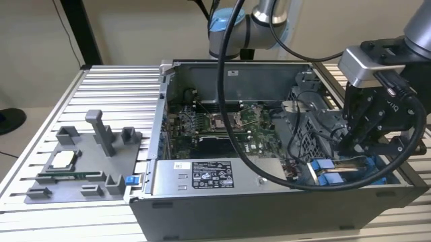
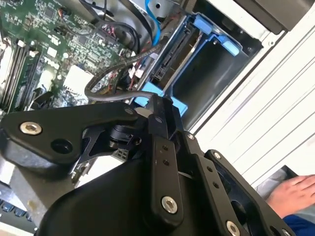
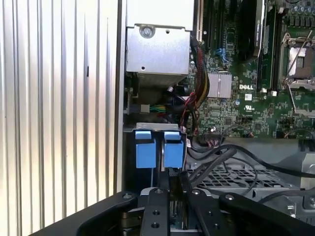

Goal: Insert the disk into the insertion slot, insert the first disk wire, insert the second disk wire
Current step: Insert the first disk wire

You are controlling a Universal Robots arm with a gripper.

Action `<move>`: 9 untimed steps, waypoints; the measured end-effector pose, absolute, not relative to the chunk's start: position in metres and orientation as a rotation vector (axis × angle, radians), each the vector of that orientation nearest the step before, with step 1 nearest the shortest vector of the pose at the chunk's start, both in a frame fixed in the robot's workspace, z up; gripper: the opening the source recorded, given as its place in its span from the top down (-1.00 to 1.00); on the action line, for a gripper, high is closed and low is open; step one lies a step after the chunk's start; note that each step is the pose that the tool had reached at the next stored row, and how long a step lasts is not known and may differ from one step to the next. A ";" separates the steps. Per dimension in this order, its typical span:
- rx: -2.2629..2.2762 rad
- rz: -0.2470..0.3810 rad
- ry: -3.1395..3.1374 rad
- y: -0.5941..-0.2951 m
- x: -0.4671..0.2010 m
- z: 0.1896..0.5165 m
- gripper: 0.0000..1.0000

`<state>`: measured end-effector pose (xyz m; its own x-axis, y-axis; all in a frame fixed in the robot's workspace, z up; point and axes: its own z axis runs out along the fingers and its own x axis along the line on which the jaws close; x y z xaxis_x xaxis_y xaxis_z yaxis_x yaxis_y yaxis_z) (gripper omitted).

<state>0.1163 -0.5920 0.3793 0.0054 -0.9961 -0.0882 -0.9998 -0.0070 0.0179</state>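
One arm, one gripper [image 1: 353, 150], lower right of exterior view, low inside open computer case [image 1: 243, 80]. Fingers [image 3: 157, 206] pressed together, tips at blue carrier edge; cannot tell if anything pinched. One disk [image 1: 334, 172] sits in insertion slot [image 1: 381, 179], case's lower-right corner. Two blue tabs [image 3: 145, 150] side by side. One power-supply box [image 1: 202, 176], lower centre. One grey fixture [image 1: 81, 166], lower left, well apart. One thick black cable [image 1: 304, 187] loops in front of gripper. Slot tight against case wall; slatted table [image 1: 121, 85] beyond. One person's hand [image 2: 295, 192] in second wrist view.

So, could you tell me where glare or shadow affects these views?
First wrist view: the ribbed table glares nearly white. Second wrist view: the table washes out, while the motherboard is evenly lit. Exterior view: soft even light, dimmer inside the computer case.
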 end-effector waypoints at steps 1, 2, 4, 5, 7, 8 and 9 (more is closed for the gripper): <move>-2.192 0.117 2.179 -0.593 0.116 0.379 1.00; -2.192 0.117 2.179 -0.593 0.116 0.379 1.00; -2.192 0.117 2.179 -0.593 0.116 0.379 1.00; -2.192 0.117 2.179 -0.593 0.116 0.379 1.00; -2.192 0.117 2.179 -0.593 0.116 0.379 1.00; -2.192 0.118 2.179 -0.593 0.116 0.379 1.00; -2.192 0.118 2.179 -0.593 0.116 0.379 1.00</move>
